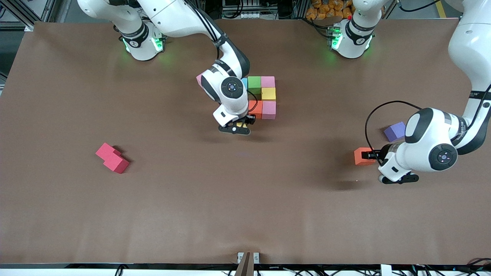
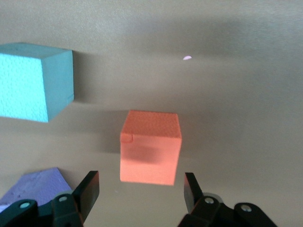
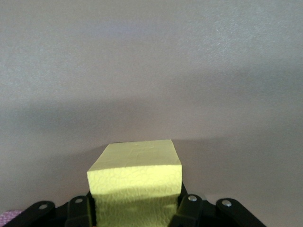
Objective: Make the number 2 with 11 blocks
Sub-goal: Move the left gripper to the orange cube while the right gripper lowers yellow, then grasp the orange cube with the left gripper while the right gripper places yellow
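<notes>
**Yellow cube held at the cluster's near edge**

The right gripper [image 1: 240,126] clamps a yellow block [image 3: 136,175] just at the near edge of the partly built number 2 [image 1: 262,97], beside its orange cube [image 1: 256,108]. Bare table [image 1: 245,199] spreads wide nearer the camera. Toward the left arm's end, the left gripper [image 2: 141,191] stands spread, fingers apart from an orange block [image 2: 150,152], a purple block [image 1: 394,131] and a teal one [image 2: 33,80] near. Two red blocks [image 1: 112,157] touch, well apart, toward the right arm's end.
</notes>
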Tool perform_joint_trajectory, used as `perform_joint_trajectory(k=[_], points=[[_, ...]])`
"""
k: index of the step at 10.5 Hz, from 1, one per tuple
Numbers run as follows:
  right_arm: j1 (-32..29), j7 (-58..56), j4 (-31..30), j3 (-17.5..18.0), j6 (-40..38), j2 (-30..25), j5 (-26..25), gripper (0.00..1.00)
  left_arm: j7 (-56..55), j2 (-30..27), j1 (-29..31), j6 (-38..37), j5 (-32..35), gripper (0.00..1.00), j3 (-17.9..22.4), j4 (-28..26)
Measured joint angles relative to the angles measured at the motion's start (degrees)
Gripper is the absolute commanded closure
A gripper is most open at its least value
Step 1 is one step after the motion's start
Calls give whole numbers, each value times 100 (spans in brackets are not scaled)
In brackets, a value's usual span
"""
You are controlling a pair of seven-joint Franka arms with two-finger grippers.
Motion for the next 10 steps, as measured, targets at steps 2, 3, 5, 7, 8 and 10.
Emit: perform_joint_trajectory(k=[2, 3, 5, 7, 8, 10], points=[[29, 1, -4, -2, 7, 3, -37, 70, 0, 119, 0, 167, 69, 19, 1, 0], [40, 1, -9, -5, 11, 3, -80, 70, -2, 141, 1, 218, 95, 19, 3, 4], [59, 1, -11, -4, 11, 3, -170, 70, -121, 129, 22, 243, 149, 19, 1, 90], [66, 1, -15, -4, 11, 2, -203, 70, -331, 46, 40, 244, 153, 19, -13, 132], [68, 1, -21, -4, 12, 2, -207, 70, -508, -9, 41, 244, 154, 19, -32, 106], [80, 1, -33, -6, 22, 0, -226, 70, -772, -332, 45, 537, 168, 19, -102, -251]])
